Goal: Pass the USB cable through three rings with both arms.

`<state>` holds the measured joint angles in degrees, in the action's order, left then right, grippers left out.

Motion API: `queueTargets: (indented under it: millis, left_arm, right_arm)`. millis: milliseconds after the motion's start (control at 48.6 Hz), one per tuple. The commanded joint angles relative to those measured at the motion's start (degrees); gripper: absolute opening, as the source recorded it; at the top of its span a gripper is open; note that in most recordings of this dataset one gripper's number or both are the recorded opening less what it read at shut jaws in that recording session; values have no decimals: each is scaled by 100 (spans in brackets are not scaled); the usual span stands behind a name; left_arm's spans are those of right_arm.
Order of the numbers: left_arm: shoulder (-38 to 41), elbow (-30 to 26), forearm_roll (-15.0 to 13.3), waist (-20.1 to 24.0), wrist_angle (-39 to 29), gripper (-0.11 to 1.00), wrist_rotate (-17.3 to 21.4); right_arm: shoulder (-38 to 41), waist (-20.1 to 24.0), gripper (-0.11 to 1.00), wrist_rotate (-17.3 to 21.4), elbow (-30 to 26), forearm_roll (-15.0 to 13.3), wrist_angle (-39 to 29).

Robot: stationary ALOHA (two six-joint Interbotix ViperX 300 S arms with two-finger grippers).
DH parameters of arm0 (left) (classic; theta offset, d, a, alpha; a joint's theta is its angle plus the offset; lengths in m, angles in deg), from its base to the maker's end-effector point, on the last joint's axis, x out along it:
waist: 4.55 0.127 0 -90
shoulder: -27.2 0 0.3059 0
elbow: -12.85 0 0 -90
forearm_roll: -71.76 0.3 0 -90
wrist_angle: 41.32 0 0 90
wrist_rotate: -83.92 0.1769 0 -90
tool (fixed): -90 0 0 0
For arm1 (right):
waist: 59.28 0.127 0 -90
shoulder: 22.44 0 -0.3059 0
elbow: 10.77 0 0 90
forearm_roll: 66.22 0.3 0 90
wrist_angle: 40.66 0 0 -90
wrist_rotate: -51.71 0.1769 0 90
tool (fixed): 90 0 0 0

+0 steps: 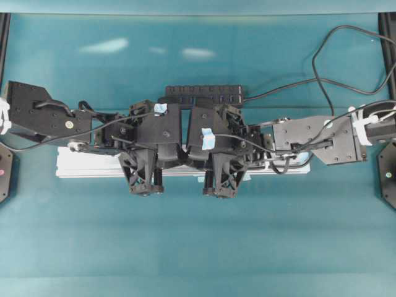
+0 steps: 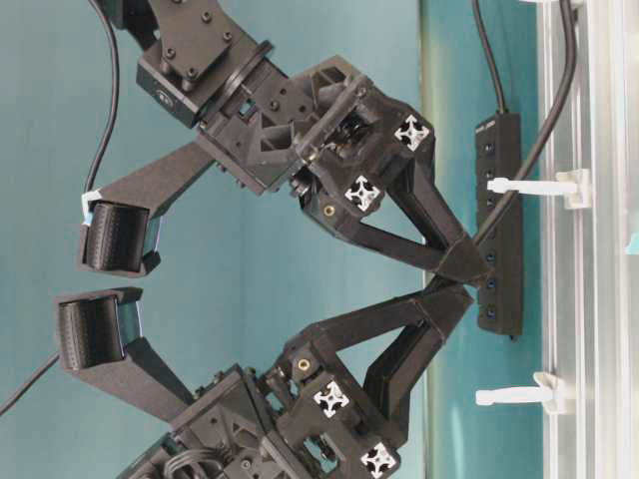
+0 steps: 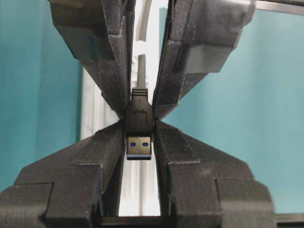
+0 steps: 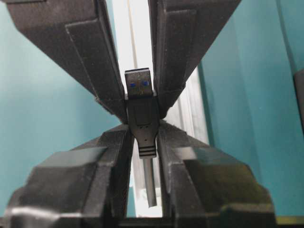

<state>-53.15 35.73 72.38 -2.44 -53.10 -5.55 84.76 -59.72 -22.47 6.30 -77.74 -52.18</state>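
step: handing the plug over between arms | left gripper [image 3: 138, 142] is clamping the USB cable [image 3: 139, 118] plug at frame centre | right gripper [image 4: 141, 128] is pinching it too | next: left one letting go, then a straight pull.

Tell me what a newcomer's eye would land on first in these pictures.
The two black grippers meeting tip to tip at the middle of the table, the left gripper and the right gripper both clamped on the plug of the USB cable. Behind them lies the silver rail, and beyond it a black multi-port hub.
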Motion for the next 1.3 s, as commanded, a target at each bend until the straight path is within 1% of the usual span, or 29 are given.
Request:
queueTargets:
  millis: [0, 597, 741, 782, 947, 988, 1029, 1070, 1153, 1276]
  left_arm:
    - [-114, -97, 9, 9, 26, 21, -9]
    - [-88, -70, 9, 79, 35, 21, -97]
    - [-114, -18, 9, 79, 53, 22, -176]
    - [-132, 0, 9, 79, 53, 27, -176]
    - [-211, 123, 9, 9, 26, 79, -176]
    - [-246, 167, 9, -9, 18, 89, -176]
    - [-308, 211, 9, -26, -9, 96, -176]
    - [-396, 281, 9, -35, -62, 98, -185]
    - [-633, 457, 9, -35, -220, 96, -193]
    - [-1020, 694, 9, -44, -439, 96, -193]
  right_arm:
    - [-53, 53, -5, -26, -62, -9, 26]
    - [-35, 53, -5, -35, -105, -9, 18]
    - [-26, 53, -5, -35, -105, -9, -88]
    - [-26, 53, -5, -35, -105, -9, -132]
    - [-9, 53, -5, -44, -105, -9, -237]
    - [-9, 53, -5, -44, -114, -9, -255]
    - [9, 53, -5, -44, -123, -9, -281]
    - [26, 53, -5, -53, -158, -26, -343]
    - [105, 53, -5, -70, -290, -88, -510]
    - [316, 9, -5, -193, -642, -211, -1055]
